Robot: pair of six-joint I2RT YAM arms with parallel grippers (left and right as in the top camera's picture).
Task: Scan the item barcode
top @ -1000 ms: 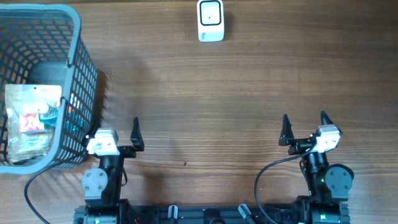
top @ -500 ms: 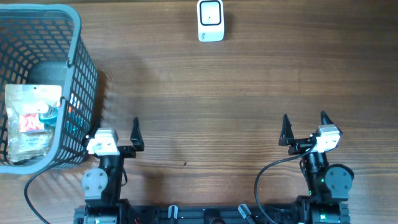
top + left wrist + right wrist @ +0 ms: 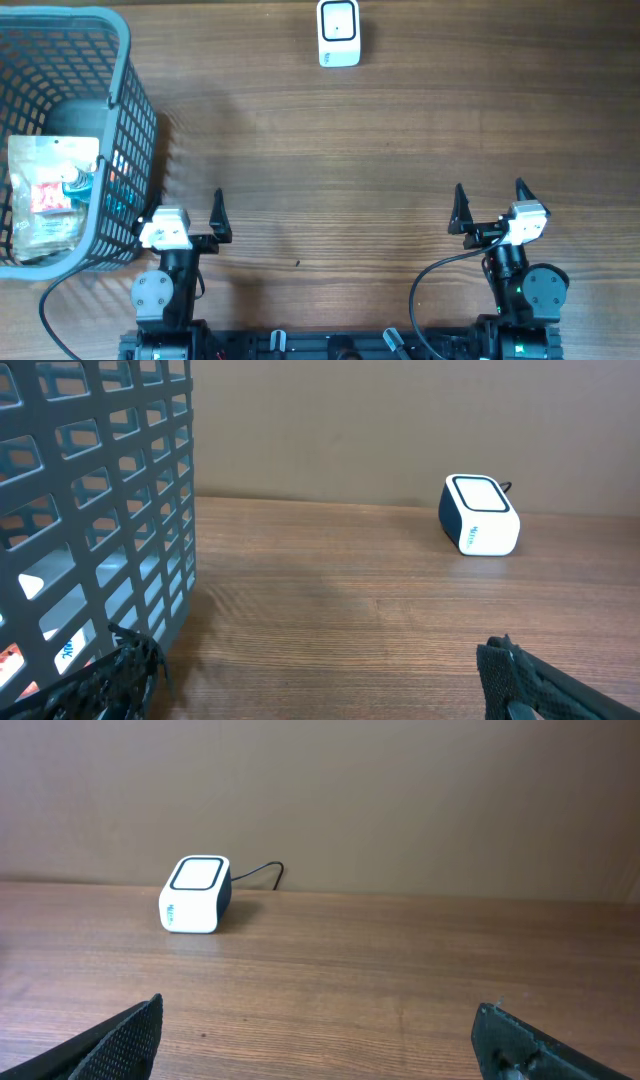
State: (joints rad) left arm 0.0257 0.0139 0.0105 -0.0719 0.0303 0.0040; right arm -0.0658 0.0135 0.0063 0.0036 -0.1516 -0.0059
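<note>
**Overhead and wrist views, before any approach.** Over the last second nothing has changed. Both arms, the basket and its contents sit exactly where they were, so no step of the scan has begun and the whole task lies ahead.

The left gripper (image 3: 185, 205) stands at the near left of the brown wooden table (image 3: 330, 150), jaws spread wide and empty. It is just beside the near right wall of the grey-blue plastic mesh basket (image 3: 135, 110); whether it touches the wall cannot be told. The right gripper (image 3: 489, 190), at the near right, is likewise spread wide and holds nothing.

The likely item — a clear plastic packet with red-and-white contents (image 3: 50, 195) — lies flat inside the basket. It is to the left of the left gripper, with the basket wall between the two, and well apart from the right gripper. No barcode can be made out on its upper face. Only the basket's bare floor shows beyond the packet.

The white box-shaped barcode scanner with a dark-rimmed window (image 3: 339, 33) sits at the far edge near the middle, window upward. It is well apart from both grippers and from the packet.

In judgement, the left arm is the better placed to reach over the wall, take the packet and carry it across to the scanner.
</note>
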